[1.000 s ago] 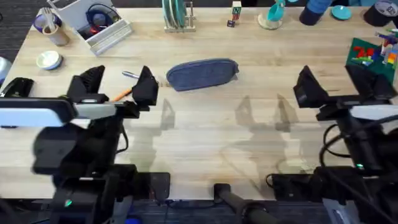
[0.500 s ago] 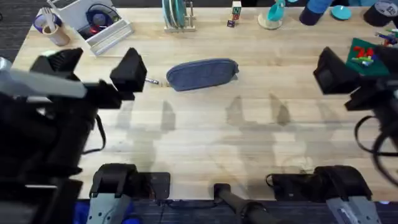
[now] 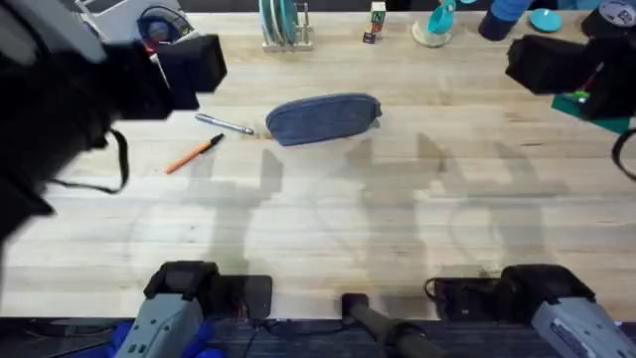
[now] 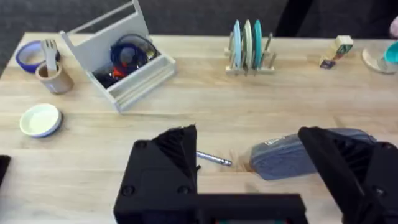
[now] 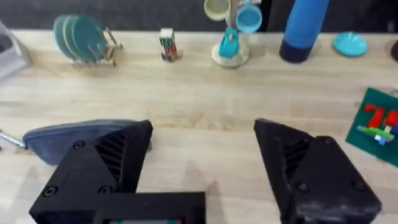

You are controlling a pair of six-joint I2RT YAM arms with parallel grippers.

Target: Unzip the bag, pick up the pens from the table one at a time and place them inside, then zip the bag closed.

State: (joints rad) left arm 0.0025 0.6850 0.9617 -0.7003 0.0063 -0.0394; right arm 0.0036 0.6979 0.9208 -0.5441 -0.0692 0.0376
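Plank-grained table point(image 3: 328, 229) carries the bag point(image 3: 323, 118) near its middle, zipped shut, with the silver pen point(image 3: 224, 123) just off its end and the orange pen point(image 3: 193, 154) nearby. Left gripper point(image 4: 249, 180) and right gripper point(image 5: 202, 171) hover with jaws spread. No writing is legible.
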